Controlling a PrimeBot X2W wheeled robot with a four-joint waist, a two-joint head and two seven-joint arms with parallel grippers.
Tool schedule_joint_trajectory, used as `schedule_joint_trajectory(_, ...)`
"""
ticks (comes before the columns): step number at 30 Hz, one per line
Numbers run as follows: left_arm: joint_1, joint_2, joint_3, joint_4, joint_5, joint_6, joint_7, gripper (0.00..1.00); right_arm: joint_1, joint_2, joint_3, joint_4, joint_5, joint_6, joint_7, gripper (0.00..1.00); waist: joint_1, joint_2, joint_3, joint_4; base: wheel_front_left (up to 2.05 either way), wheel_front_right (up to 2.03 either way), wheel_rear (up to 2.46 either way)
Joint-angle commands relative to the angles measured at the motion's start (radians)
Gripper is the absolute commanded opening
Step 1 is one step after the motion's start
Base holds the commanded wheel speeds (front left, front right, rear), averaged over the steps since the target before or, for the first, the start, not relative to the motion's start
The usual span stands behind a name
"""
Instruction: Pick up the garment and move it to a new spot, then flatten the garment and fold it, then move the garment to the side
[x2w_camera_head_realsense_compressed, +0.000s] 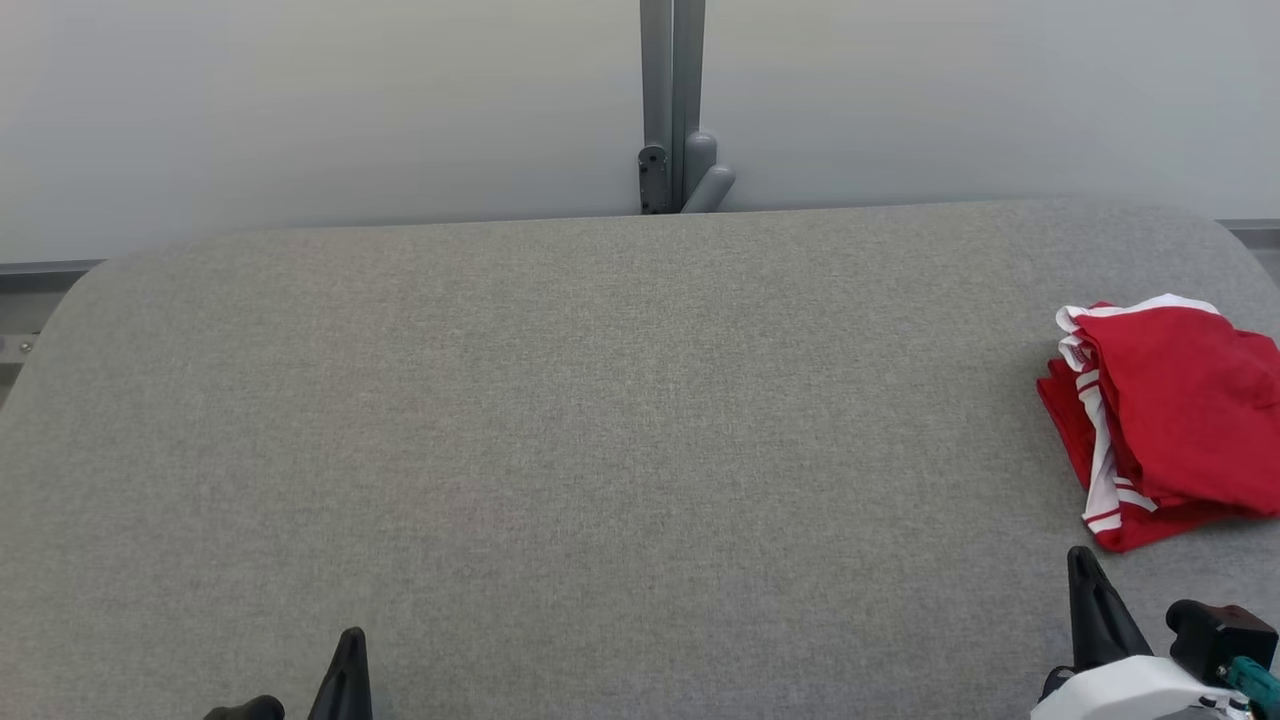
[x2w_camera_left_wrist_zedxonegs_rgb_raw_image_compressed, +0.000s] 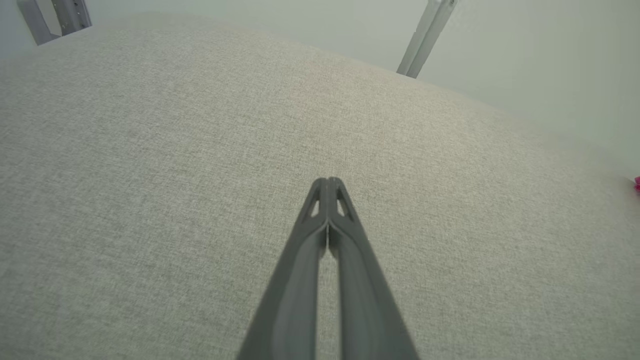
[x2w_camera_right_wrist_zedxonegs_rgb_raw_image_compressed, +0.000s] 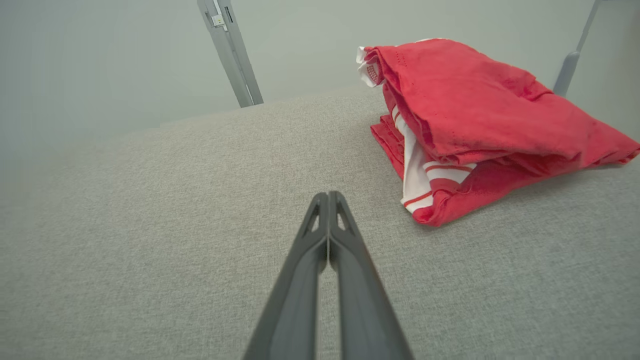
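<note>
A red jersey garment with white striped trim (x2w_camera_head_realsense_compressed: 1170, 420) lay in a loose, thick fold at the far right of the grey fabric-covered worktop (x2w_camera_head_realsense_compressed: 560, 420), running off the right edge of the head view. Its white-banded edges faced the middle of the worktop, and the red cloth was bunched in several layers on top.

The right gripper (x2w_camera_right_wrist_zedxonegs_rgb_raw_image_compressed: 328, 195) had its two long dark fingers pressed together tip to tip, holding nothing. It hovered over bare fabric just short of the garment's nearest corner and apart from it. In the right wrist view the garment sat ahead and to the right of the fingertips. In the head view the gripper rose from the lower right, just below the garment's front hem.

The left gripper (x2w_camera_left_wrist_zedxonegs_rgb_raw_image_compressed: 328, 181) was likewise pressed together and empty. It pointed across an open stretch of grey fabric at the lower left of the head view, well apart from the garment.

Behind the worktop stood a pale wall with a grey metal post (x2w_camera_head_realsense_compressed: 672, 100) at its centre.
</note>
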Motion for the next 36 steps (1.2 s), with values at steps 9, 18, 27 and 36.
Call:
schedule_joint_trajectory(9,-0.063,0.012,0.022,-0.015,-0.187,-0.012,0.038,0.00,-0.051,-0.006,0.008,-0.016,0.208,0.000,0.040,0.00,0.0000,0.0000,0.002,-0.003,0.00,0.00,0.00)
schedule_joint_trajectory(18,-0.091,0.015,0.037,-0.019,-0.329,-0.019,0.071,0.00,-0.073,-0.007,0.011,-0.014,0.367,0.000,0.076,0.00,0.0000,0.0000,0.003,-0.005,0.00,0.00,0.00)
schedule_joint_trajectory(27,-0.116,0.018,0.050,-0.021,-0.457,-0.025,0.102,0.00,-0.093,-0.009,0.013,-0.012,0.510,0.000,0.109,0.00,0.0000,0.0000,0.005,-0.007,0.00,0.00,0.00)
schedule_joint_trajectory(36,-0.137,0.019,0.062,-0.023,-0.563,-0.030,0.128,0.00,-0.109,-0.010,0.015,-0.009,0.626,0.000,0.137,0.00,0.0000,0.0000,0.006,-0.010,0.00,0.00,0.00)
